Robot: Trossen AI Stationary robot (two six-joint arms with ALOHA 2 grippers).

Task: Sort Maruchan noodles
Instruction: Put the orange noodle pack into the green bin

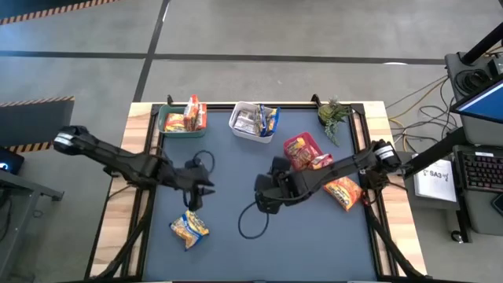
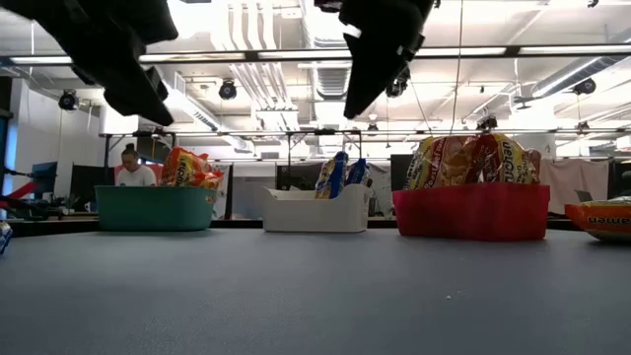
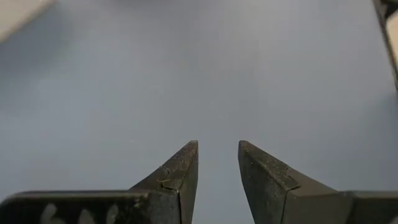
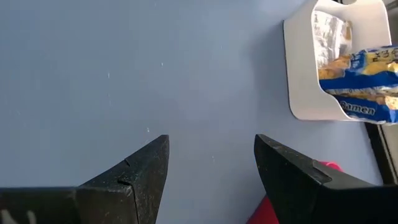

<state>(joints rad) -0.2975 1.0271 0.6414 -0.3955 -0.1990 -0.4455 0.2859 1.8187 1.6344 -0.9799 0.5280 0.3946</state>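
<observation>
Two loose Maruchan packets lie flat on the blue mat: a blue-and-yellow one (image 1: 189, 229) near the near-left part, an orange one (image 1: 343, 192) at the right, also seen at the low view's right edge (image 2: 602, 218). Other packets stand in the green bin (image 1: 184, 118), the white bin (image 1: 255, 120) (image 4: 339, 59) and the red bin (image 1: 304, 151). My left gripper (image 1: 198, 195) (image 3: 217, 155) hovers open over bare mat, just beyond the near-left packet. My right gripper (image 1: 262, 196) (image 4: 211, 155) hovers open over the mat's middle, holding nothing.
A small green plant (image 1: 334, 115) sits at the far right corner of the table. Black cables (image 1: 251, 224) loop in the air near both grippers. A person (image 2: 131, 168) sits in the room beyond the table. Bare mat lies across the near middle.
</observation>
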